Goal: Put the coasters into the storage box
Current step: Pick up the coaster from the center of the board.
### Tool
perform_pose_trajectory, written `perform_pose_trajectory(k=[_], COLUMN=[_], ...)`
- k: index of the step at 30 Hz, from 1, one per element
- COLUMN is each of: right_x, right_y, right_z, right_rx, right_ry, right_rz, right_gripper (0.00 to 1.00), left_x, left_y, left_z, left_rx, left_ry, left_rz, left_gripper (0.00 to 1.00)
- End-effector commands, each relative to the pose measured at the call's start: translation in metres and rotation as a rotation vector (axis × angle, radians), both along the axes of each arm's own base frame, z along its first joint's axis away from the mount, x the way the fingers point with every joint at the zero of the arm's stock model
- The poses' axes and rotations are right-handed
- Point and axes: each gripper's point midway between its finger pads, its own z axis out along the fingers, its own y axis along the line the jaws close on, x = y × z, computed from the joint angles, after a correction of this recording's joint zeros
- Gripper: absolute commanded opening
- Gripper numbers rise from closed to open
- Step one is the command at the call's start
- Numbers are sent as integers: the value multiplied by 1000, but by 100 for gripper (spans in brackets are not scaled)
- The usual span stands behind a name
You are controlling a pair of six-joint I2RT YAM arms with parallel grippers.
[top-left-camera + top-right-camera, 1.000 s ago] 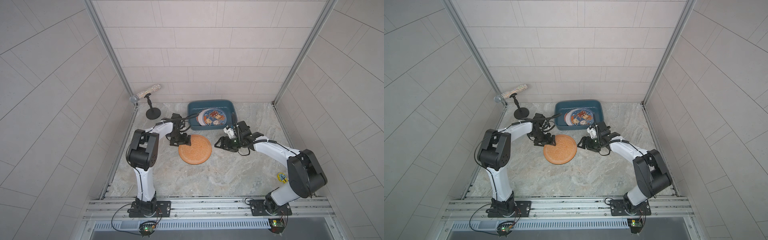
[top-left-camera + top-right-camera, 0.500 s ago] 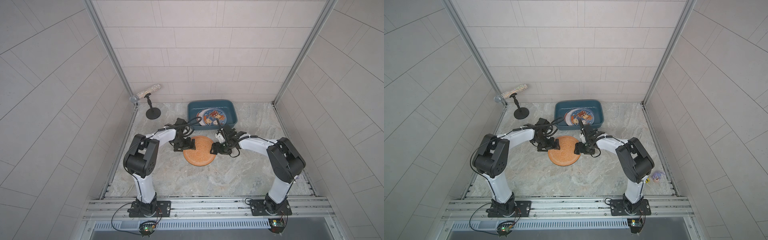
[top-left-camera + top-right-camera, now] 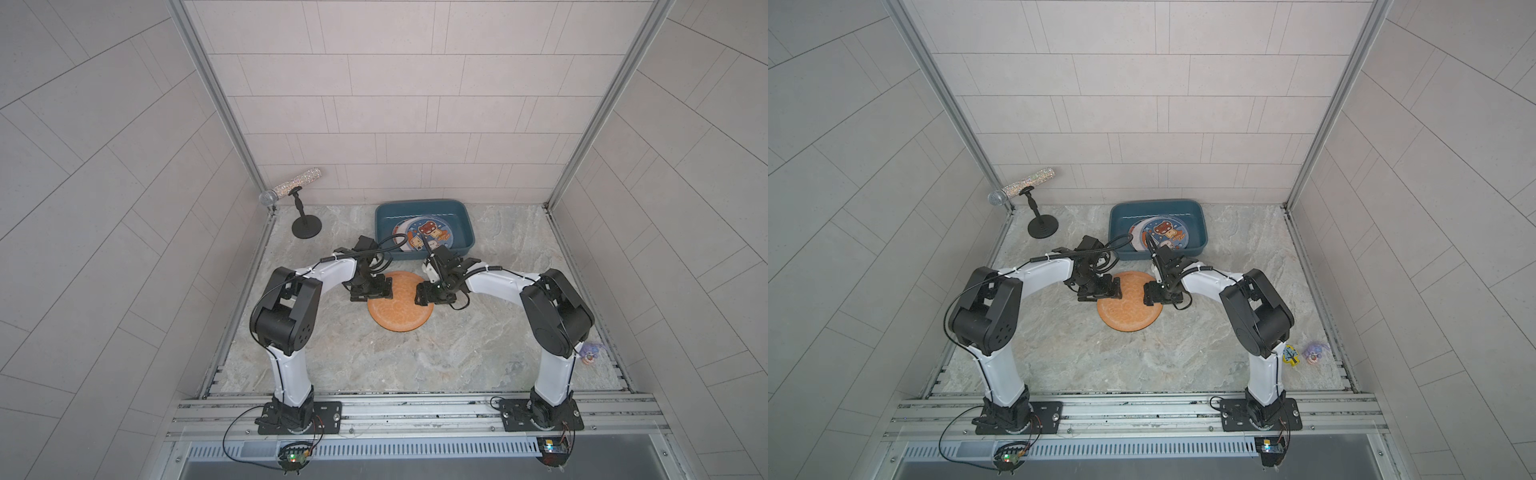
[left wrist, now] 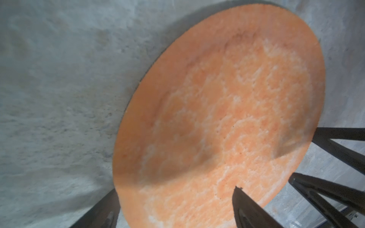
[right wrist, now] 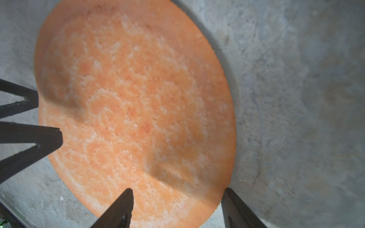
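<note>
The left end effector (image 4: 176,189) is spread, one finger over the orange coaster (image 3: 399,309) and one outside its rim above the worktop (image 3: 415,361). The right end effector (image 5: 178,189) straddles the opposite edge the same way, jaws apart. The mat lies flat just in front of the storage box (image 3: 419,203), where printed coasters (image 3: 428,232) already rest. A clean pickup probably calls for sliding one finger under the thin rim before pinching, then lifting level.

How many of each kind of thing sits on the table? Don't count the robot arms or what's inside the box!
orange coaster: 1
storage box: 1
microphone on its stand: 1
tiny things, a yellow bit and a purple bit: 2
Total: 5
</note>
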Motion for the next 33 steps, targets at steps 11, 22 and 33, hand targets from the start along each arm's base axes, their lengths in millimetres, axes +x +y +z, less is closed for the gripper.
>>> perform_pose_trajectory(k=[11,22,33], right_x=[-26,-23,-26], right_y=[22,-10,-61], right_z=[-30,6,47], right_rx=[28,100,173], right_ry=[97,59,19], right_rz=[41,-21,-112], right_gripper=[73,75,76], left_x=[-18,-12,16], left_y=[-24,-30,-54], left_z=[-29,18,121], left_rx=[-42,-94,-224], left_ry=[72,-9,-173], left_rz=[-35,-55,-97], left_gripper=[79,13,3])
